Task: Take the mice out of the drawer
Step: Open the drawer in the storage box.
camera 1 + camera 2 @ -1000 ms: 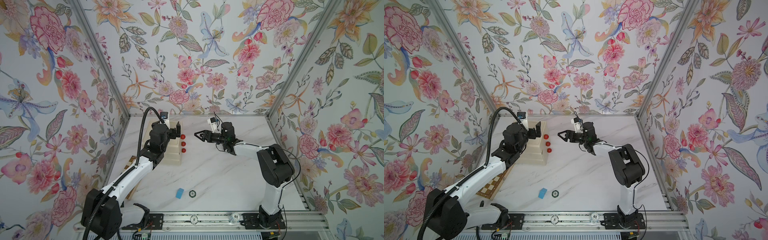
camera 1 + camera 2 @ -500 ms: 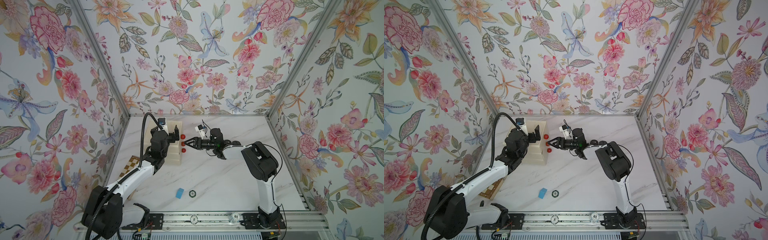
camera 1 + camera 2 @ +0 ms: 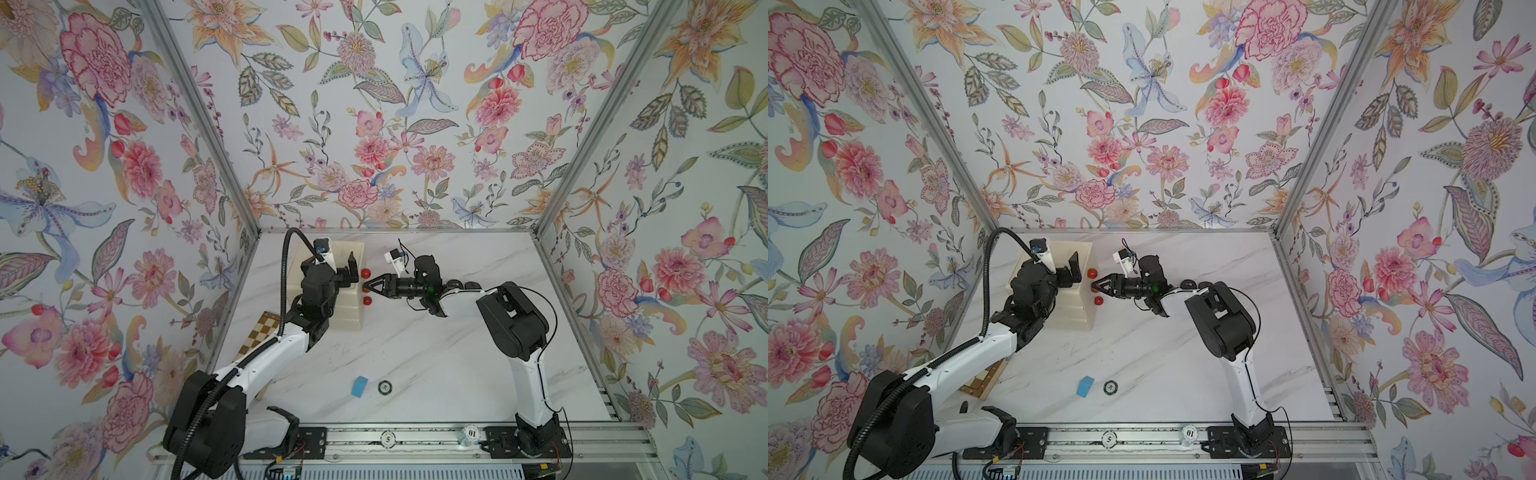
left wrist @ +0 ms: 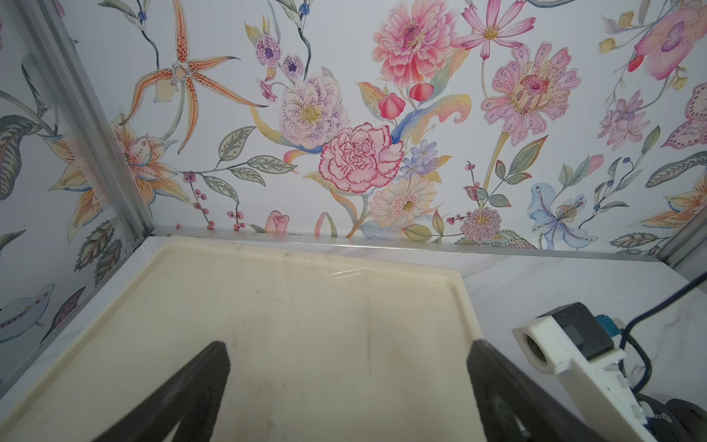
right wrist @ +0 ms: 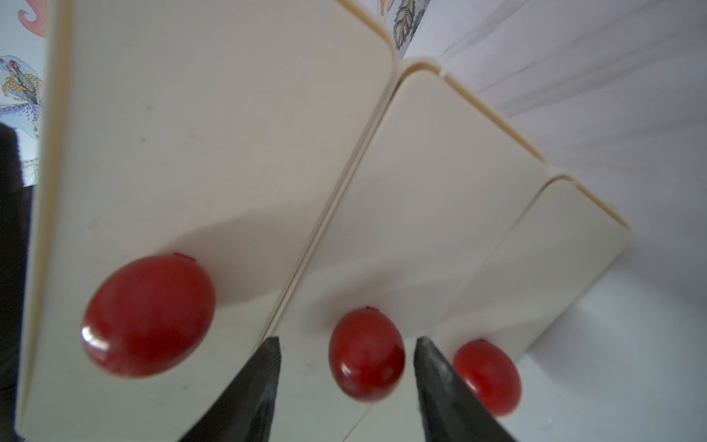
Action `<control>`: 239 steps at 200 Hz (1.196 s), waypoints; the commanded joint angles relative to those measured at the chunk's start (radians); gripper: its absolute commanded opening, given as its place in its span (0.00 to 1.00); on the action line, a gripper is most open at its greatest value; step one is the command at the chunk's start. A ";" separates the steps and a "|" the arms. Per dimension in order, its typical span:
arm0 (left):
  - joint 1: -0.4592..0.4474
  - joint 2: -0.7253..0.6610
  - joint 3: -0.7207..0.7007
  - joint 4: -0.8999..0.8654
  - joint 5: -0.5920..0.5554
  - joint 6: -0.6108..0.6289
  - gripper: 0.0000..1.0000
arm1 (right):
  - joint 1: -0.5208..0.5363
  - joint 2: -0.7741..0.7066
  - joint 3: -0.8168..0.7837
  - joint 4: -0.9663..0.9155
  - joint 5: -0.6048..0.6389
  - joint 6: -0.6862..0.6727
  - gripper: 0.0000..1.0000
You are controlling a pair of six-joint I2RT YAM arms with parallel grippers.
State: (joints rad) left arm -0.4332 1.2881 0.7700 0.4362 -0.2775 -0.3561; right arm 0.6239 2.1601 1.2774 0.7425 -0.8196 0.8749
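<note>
A cream drawer unit (image 3: 347, 309) (image 3: 1075, 313) stands at the back left with its three drawers shut, each with a red knob. The mice are hidden. My right gripper (image 3: 366, 286) (image 3: 1094, 286) (image 5: 347, 340) reaches in level from the right and is open. Its fingers straddle the middle knob (image 5: 366, 354) with a gap on each side. The top knob (image 3: 365, 274) and bottom knob (image 3: 367, 300) show above and below it. My left gripper (image 3: 349, 274) (image 4: 349, 344) is open over the unit's flat top (image 4: 306, 306), with nothing between its fingers.
A blue block (image 3: 359, 386) and a round black-and-white chip (image 3: 385, 387) lie near the front of the marble table. A checkered board (image 3: 259, 336) lies against the left wall behind my left arm. Floral walls close in the back and both sides.
My right gripper has moved left up to the drawer fronts, and its jaws have narrowed around the middle knob. My left gripper has shifted slightly over the unit's top.
</note>
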 commanded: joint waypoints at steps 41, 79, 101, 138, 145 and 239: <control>-0.006 -0.016 -0.025 0.016 -0.020 -0.024 1.00 | 0.017 0.024 0.041 -0.040 -0.005 -0.023 0.49; -0.006 -0.017 -0.027 0.019 -0.017 -0.027 1.00 | 0.016 0.024 0.040 -0.058 0.008 -0.031 0.41; -0.006 -0.019 -0.029 0.019 -0.020 -0.028 1.00 | 0.015 0.013 0.025 -0.058 0.027 -0.031 0.36; -0.007 -0.021 -0.036 0.020 -0.028 -0.033 1.00 | -0.042 -0.060 -0.056 -0.061 0.065 -0.048 0.31; -0.006 -0.021 -0.038 0.020 -0.028 -0.034 1.00 | -0.056 -0.080 -0.075 -0.069 0.069 -0.057 0.31; -0.006 -0.012 -0.038 0.022 -0.027 -0.043 1.00 | -0.192 -0.257 -0.315 -0.169 0.110 -0.159 0.29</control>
State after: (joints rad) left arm -0.4332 1.2812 0.7528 0.4515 -0.2947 -0.3790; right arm 0.4641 1.9373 1.0161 0.6086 -0.7746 0.7437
